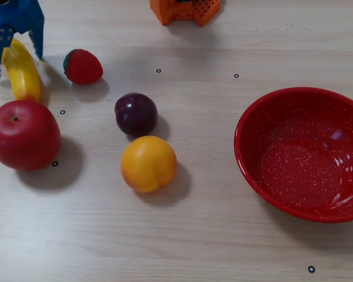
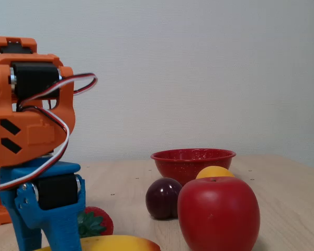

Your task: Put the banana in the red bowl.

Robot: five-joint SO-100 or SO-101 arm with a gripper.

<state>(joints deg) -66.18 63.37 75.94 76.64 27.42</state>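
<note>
We see the blue gripper (image 1: pixel 16 61) at the bench's (image 1: pixel 212 235) far left corner, its 2 fingers spread apart astride the banana (image 1: pixel 22 73), which lies on the bench just behind the red apple (image 1: pixel 23 134). The red bowl (image 1: pixel 303 154) sits at the right edge.

A red apple (image 1: pixel 23 134) sits at the left edge of a fixed view, on the pale wood-grain desk (image 1: pixel 212 235). Upper left lies a strawberry (image 1: pixel 82 66). Near the middle a dark purple plum (image 1: pixel 136 114) rests just above a yellow-orange round fruit (image 1: pixel 148 163), the two close together. Small black ring marks (image 1: pixel 311 269) dot the desk.
</note>
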